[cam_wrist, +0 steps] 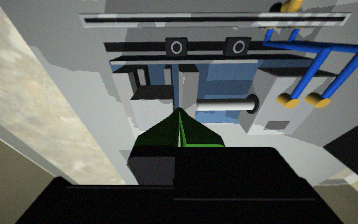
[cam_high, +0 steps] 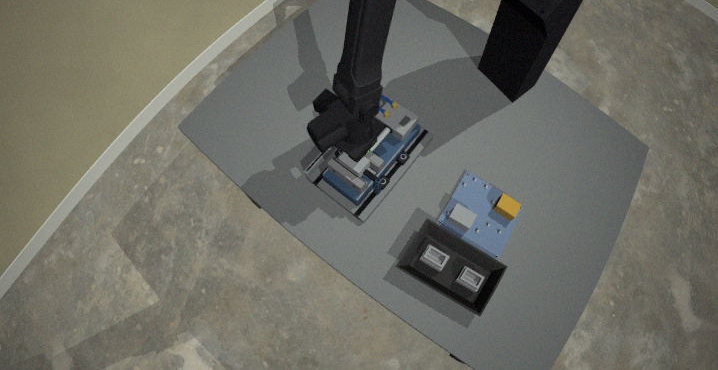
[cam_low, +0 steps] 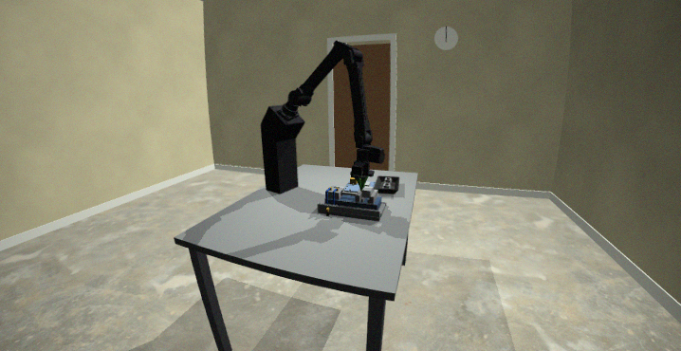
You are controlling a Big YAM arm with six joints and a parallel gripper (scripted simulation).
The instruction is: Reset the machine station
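Note:
My gripper [cam_wrist: 179, 112] [cam_low: 362, 189] is shut and empty, its green fingertips low over the vise between a gray blank [cam_wrist: 151, 111] [cam_high: 353, 163] and the plain inner jaw [cam_wrist: 188, 86]. That blank lies between the jaws, beside the fixed jaw [cam_wrist: 123, 86] [cam_high: 345, 175]; my view does not show whether they touch, and the bars under it are hidden. The black outfeed tray [cam_high: 465, 249] holds two finished parts [cam_high: 434, 257] [cam_high: 470, 278], pockets up. The blue infeed plate [cam_high: 483, 194] carries a gray blank [cam_high: 461, 217] and a yellow brass blank [cam_high: 508, 206]; their undersides are hidden.
The hose block [cam_wrist: 275, 97] with blue hoses [cam_wrist: 310, 75] stands at the vise's far end, joined by a white rod [cam_wrist: 225, 105] to the inner jaw. Dark clamps [cam_high: 384, 182] [cam_high: 403, 156] line the vise's side. The arm's pedestal [cam_high: 522, 41] stands behind the plate.

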